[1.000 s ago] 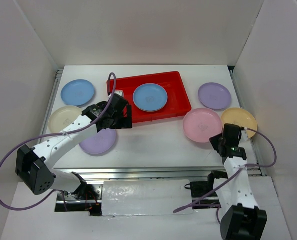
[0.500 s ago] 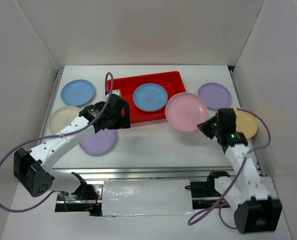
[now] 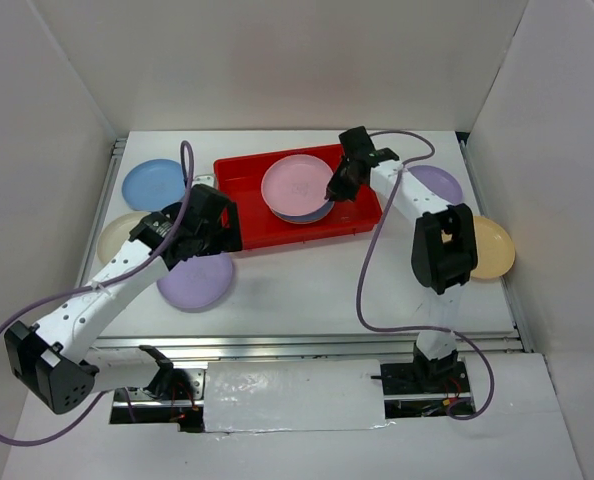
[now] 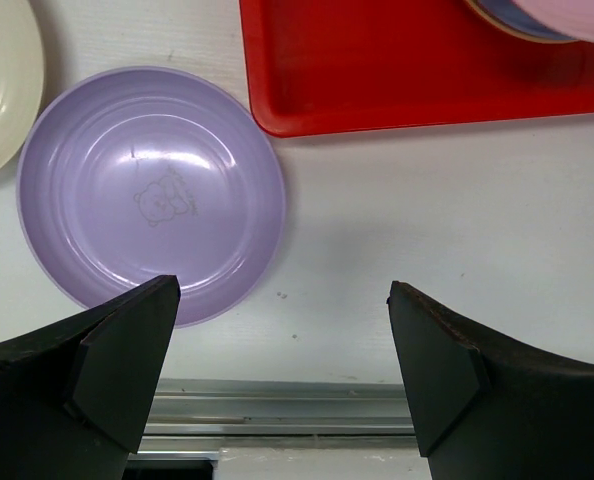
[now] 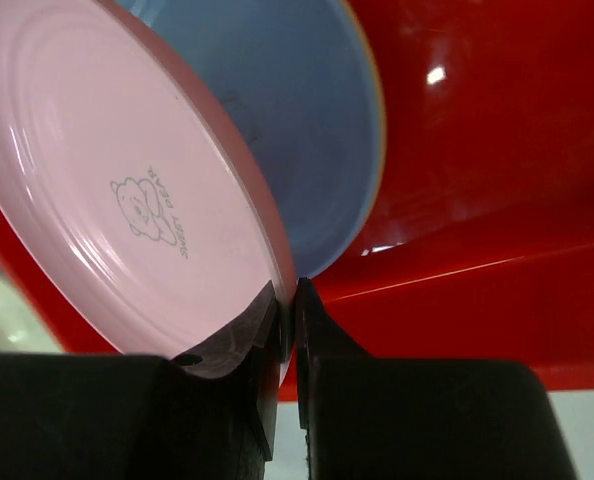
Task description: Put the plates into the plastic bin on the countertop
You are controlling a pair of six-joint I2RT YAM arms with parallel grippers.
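Pink plate [image 3: 295, 183], pinched at its 3 o'clock rim by the right claw [image 3: 335, 189], tilts over a blue plate [image 5: 307, 130] in the red bin [image 3: 297, 232]; the left claw [image 4: 277, 350] gapes wide near a purple plate [image 4: 152, 190] at the bin's 7 o'clock.

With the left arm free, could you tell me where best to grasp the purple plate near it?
Pinch the purple plate by its right-hand rim, from above with the open left tool; it lies flat on the countertop, so only the raised rim offers grip.
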